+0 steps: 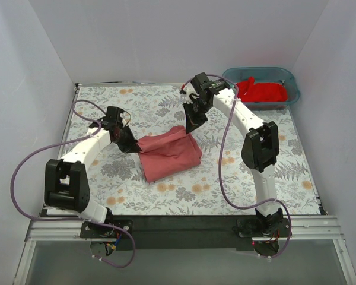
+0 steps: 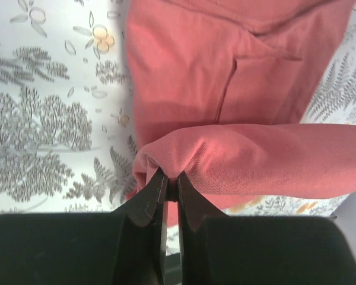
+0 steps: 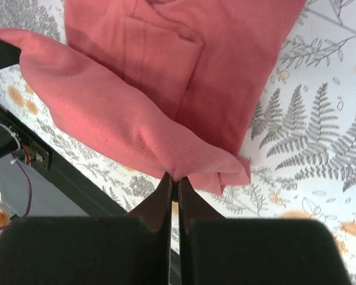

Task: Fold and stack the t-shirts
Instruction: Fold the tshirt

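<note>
A dusty salmon-red t-shirt [image 1: 169, 155] lies partly folded in the middle of the table, its far edge lifted into a taut fold. My left gripper [image 1: 132, 146] is shut on the left end of that fold [image 2: 166, 155]. At the fold's right end [image 3: 184, 160], my right gripper [image 1: 191, 126] is shut on the cloth too. The lower layers of the shirt [image 2: 225, 59] lie flat on the floral tablecloth, with a sleeve seam showing. A brighter red t-shirt [image 1: 262, 91] lies crumpled in the teal tub [image 1: 291, 83] at the back right.
The floral tablecloth [image 1: 237, 184] covers the table between white walls. The black front rail [image 1: 184, 222] runs along the near edge, with the arm bases and purple cables on it. The tub stands on the table's back right corner.
</note>
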`<state>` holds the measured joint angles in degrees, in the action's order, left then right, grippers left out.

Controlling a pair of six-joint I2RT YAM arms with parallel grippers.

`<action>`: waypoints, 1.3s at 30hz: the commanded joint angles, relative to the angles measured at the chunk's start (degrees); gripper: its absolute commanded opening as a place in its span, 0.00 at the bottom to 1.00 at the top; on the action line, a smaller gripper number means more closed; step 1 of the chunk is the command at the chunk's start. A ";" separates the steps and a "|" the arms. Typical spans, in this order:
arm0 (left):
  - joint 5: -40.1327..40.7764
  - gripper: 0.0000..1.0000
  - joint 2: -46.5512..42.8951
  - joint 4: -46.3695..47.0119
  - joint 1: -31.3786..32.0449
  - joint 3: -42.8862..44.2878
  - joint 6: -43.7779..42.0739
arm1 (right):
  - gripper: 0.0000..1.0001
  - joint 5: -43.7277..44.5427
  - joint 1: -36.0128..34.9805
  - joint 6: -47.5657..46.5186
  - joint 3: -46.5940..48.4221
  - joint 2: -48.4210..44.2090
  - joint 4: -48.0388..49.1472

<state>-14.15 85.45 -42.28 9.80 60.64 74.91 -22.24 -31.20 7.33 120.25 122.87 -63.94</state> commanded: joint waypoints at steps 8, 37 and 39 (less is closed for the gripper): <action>7.11 0.00 9.29 9.50 -1.10 4.92 -2.23 | 0.01 -4.39 3.43 1.45 1.48 7.12 11.47; 10.80 0.68 4.13 24.52 0.82 4.93 -6.97 | 0.46 1.41 6.15 7.87 -22.01 -8.24 38.95; 10.99 0.68 -0.87 25.40 1.71 1.33 -6.98 | 0.48 -0.94 6.06 8.92 -27.93 -13.94 48.35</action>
<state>-5.08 94.08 -20.23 9.93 64.62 69.38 -22.02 -25.23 14.98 97.45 118.61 -28.67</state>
